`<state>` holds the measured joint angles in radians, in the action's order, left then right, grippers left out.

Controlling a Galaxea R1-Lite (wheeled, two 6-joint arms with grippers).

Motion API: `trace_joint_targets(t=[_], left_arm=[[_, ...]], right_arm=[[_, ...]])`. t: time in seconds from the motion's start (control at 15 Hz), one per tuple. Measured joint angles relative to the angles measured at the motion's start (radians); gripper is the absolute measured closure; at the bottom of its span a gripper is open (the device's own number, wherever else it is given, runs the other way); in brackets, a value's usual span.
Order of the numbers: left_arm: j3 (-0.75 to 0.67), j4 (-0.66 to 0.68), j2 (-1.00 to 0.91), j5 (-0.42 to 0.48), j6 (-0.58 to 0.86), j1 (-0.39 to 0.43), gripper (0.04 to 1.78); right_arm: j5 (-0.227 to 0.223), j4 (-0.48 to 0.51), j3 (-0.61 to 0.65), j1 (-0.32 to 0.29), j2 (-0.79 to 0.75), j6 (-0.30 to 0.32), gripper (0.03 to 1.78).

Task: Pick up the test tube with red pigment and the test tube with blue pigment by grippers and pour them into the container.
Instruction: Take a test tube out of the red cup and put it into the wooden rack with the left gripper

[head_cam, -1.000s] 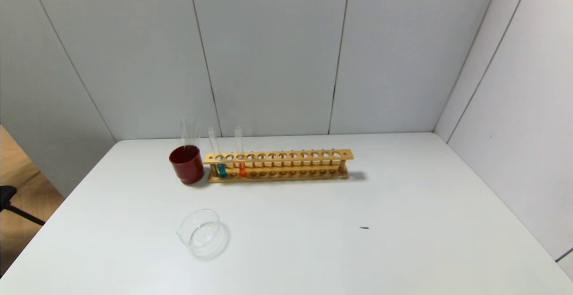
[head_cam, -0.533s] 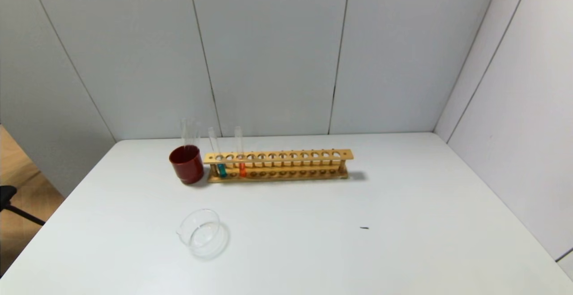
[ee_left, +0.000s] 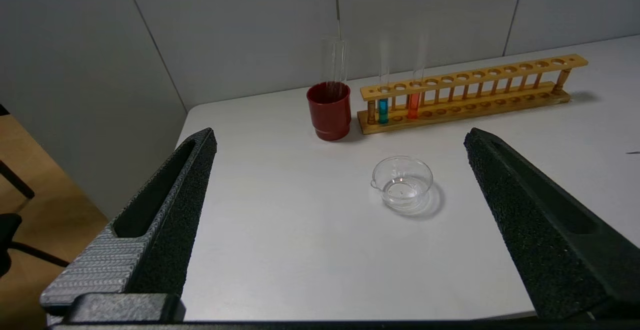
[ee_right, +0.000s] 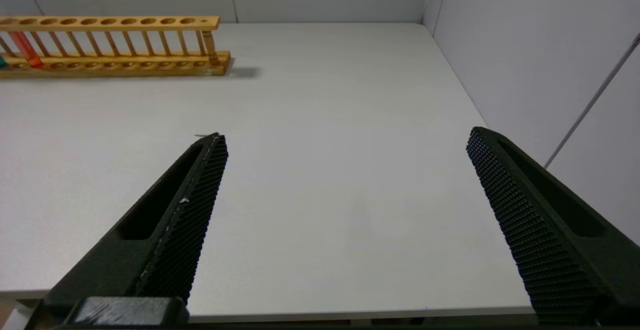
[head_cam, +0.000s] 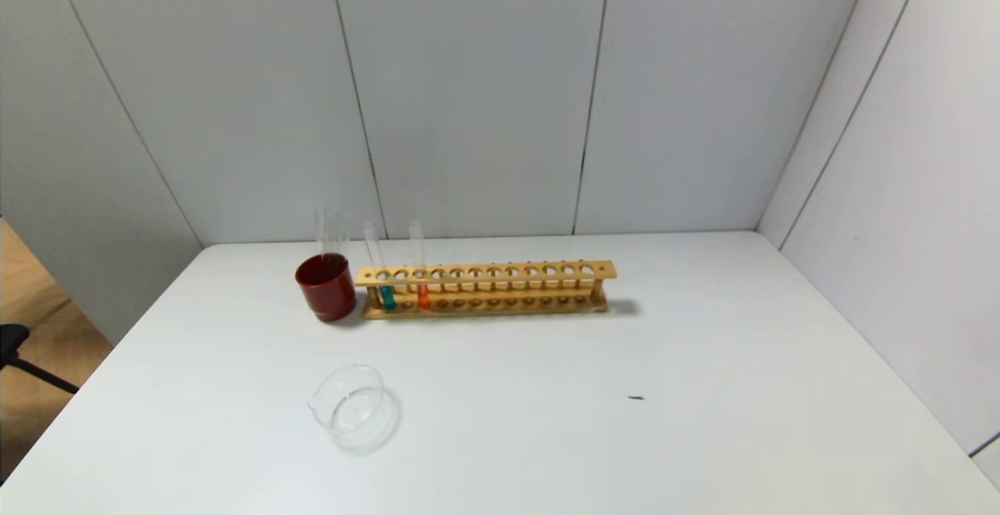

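The test tube with red pigment and the test tube with blue pigment stand upright at the left end of a wooden rack; both also show in the left wrist view, red and blue. The container, a clear glass dish with a lip, sits nearer the front left, empty; it also shows in the left wrist view. My left gripper is open and empty, back over the table's front edge. My right gripper is open and empty over the front right. Neither shows in the head view.
A dark red cup holding colourless clear tubes stands just left of the rack. A small dark speck lies on the white table. Grey walls close the back and right side.
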<state>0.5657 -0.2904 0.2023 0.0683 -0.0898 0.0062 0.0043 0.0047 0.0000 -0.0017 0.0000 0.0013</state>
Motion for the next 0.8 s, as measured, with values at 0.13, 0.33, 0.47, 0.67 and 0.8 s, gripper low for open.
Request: trace_joint_targets(t=[0.13, 0.33, 0.47, 0.67, 0.8], left_arm=[[0.171, -0.051, 0.172, 0.009, 0.0, 0.007, 0.07], [0.34, -0.02, 0.451, 0.029, 0.011, 0.013, 0.07], [0.366, 0.086, 0.624, 0.041, 0.047, -0.006, 0.07], [0.333, 0.329, 0.859, 0.047, 0.128, -0.071, 0.07], [0.303, 0.487, 1.012, 0.048, 0.162, -0.112, 0.07]], right_arm=[[0.0, 0.0, 0.0, 0.0, 0.0, 0.0, 0.06], [0.0, 0.0, 0.0, 0.0, 0.0, 0.0, 0.06], [0.0, 0.0, 0.0, 0.0, 0.0, 0.0, 0.06], [0.0, 0.0, 0.0, 0.0, 0.0, 0.0, 0.06], [0.0, 0.0, 0.0, 0.0, 0.0, 0.0, 0.06]])
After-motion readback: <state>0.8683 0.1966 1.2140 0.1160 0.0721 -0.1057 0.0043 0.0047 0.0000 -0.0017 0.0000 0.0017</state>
